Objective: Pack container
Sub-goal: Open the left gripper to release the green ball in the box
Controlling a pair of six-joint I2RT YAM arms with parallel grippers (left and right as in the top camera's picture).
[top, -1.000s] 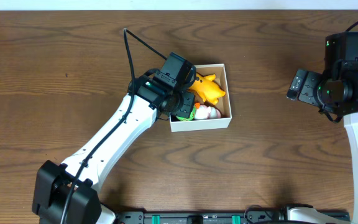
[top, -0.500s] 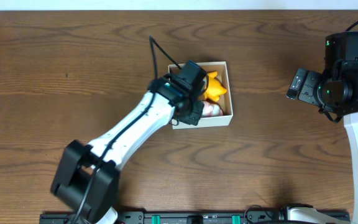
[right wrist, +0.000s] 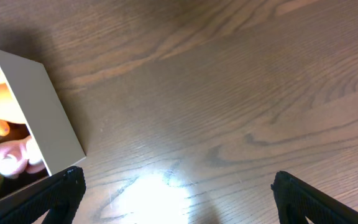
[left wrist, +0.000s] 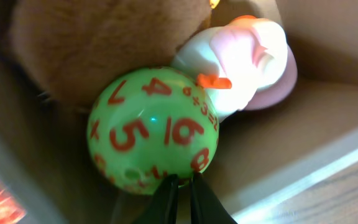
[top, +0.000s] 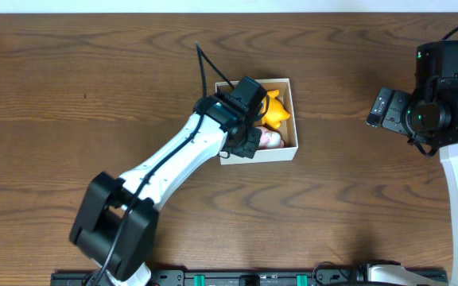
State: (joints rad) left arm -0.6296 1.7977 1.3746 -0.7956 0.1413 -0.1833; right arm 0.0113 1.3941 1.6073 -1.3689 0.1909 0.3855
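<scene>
Left pincer (left wrist: 180, 182) reaches down into the box (top: 258, 156) at the middle of the worktop (top: 70, 79). Its fingers are closed together on nothing, and the green number ball (left wrist: 153, 129) lies just ahead of the tips. Right pincer (right wrist: 178, 182) is spread wide, well apart from the box.
</scene>
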